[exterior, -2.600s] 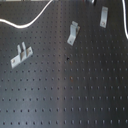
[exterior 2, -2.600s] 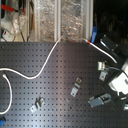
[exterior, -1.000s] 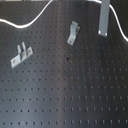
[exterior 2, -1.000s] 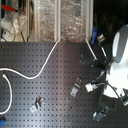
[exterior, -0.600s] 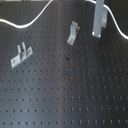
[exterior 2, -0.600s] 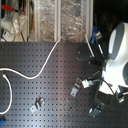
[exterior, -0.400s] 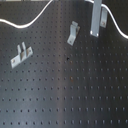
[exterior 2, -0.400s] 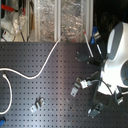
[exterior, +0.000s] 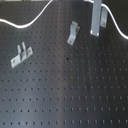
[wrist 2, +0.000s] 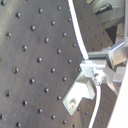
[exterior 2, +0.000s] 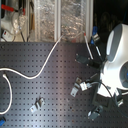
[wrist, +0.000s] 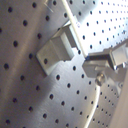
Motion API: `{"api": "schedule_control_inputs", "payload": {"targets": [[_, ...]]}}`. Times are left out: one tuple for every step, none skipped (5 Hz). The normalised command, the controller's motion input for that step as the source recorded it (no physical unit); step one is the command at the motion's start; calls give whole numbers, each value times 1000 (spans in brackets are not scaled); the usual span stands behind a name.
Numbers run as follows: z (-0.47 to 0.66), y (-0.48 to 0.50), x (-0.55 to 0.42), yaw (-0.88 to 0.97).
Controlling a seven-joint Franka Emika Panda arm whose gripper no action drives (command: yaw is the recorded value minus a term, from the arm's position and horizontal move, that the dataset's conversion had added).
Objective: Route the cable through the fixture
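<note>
The white cable (exterior: 30, 21) curves along the far edge of the black pegboard in the first exterior view, and another stretch (exterior: 117, 26) runs past my gripper (exterior: 95, 31), which shows as a grey upright bar. A metal clip fixture (exterior: 104, 19) stands just behind that bar, partly hidden. In both wrist views the cable (wrist: 75, 27) (wrist 2: 79, 40) runs straight into my gripper (wrist: 92, 62) (wrist 2: 96, 71), which looks shut on it, right beside a clip (wrist: 56, 49) (wrist 2: 77, 95). In the second exterior view the cable (exterior 2: 47, 62) loops across the board to the white arm (exterior 2: 115, 55).
Two more metal clips stand on the pegboard (exterior: 65, 95): one in the middle (exterior: 74, 33) and one towards the first exterior view's left (exterior: 21, 55). In the second exterior view, clips (exterior 2: 36, 105) (exterior 2: 96, 111) stand near the front, and clutter (exterior 2: 12, 20) lies beyond the board's far edge.
The grey gripper bar has shifted a little to the first exterior view's left, closer to the right-hand clip. The white arm has moved further over the board in the second exterior view.
</note>
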Motion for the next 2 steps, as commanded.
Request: {"api": "schedule_control_inputs", "payload": {"targets": [[366, 107, 34, -34], [217, 9, 4, -51]]}}
